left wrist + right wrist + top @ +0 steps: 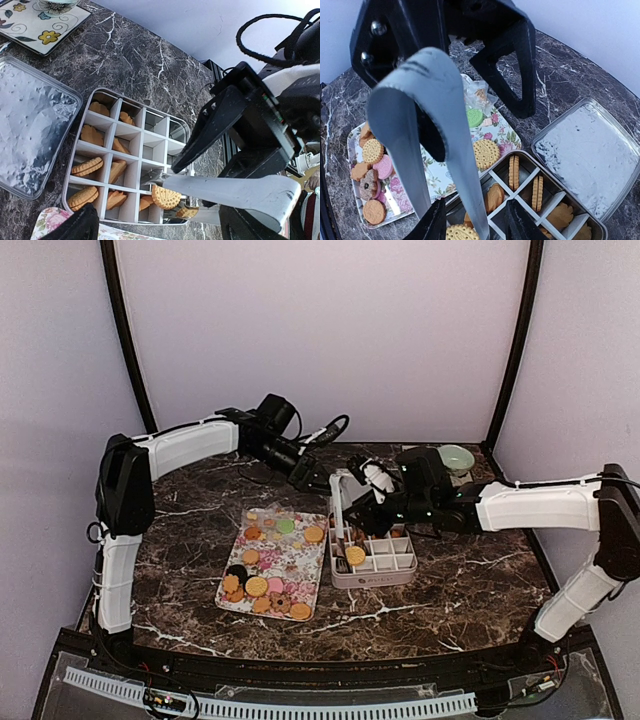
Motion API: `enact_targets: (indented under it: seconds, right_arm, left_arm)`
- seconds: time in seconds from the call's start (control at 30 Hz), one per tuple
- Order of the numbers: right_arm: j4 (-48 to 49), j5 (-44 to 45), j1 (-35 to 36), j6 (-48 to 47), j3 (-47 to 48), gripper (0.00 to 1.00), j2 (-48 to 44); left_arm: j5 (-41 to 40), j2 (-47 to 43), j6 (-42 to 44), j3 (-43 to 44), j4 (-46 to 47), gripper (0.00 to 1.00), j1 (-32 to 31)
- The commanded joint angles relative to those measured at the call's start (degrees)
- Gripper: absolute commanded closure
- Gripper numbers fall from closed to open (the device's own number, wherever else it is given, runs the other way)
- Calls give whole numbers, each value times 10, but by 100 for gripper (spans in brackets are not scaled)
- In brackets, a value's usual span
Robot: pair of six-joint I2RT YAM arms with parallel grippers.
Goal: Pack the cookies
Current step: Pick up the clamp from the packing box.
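Observation:
Several cookies [258, 585] lie on a floral tray [300, 545], also seen in the right wrist view as cookies [372, 150] on the tray [435, 175]. A white divided box [385, 570] holds more cookies [87, 166] in its compartments. My right gripper [475, 225] is shut on metal tongs [465, 165]. The tongs [230, 190] pinch one round tan cookie [166, 196] at the box's edge row nearest the tray. My left gripper [310, 477] hangs open and empty behind the box, and both of its fingers [75, 225] show at the frame bottom.
A clear lid [35, 125] lies on the marble beside the box [67, 175]. A green bowl [457, 457] stands at the back right on a patterned plate [40, 27]. Dark posts and pale walls close in the table.

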Motion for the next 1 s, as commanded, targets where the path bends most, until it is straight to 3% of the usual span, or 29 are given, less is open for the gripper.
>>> enact_targets:
  seconds: [0.0,0.17,0.3,0.4,0.97]
  right_arm:
    - [32,3,-3,-30,14,61,17]
    - [37,1,-7,-43,19,72,24]
    - [35,-5,-6,-45,26,92,29]
    - [36,-2,-6,-48,20,100,24]
    - [77,73,-7,-49,-11,100,-87]
  left_arm:
    - [4,-6,24,26,-34,15,-1]
    - [6,-6,31,28,-43,15,-2]
    - [7,-7,34,30,-50,15,-1]
    - [4,-7,41,35,-58,15,-2]
    - [-56,-42,116,38,-182,1,1]
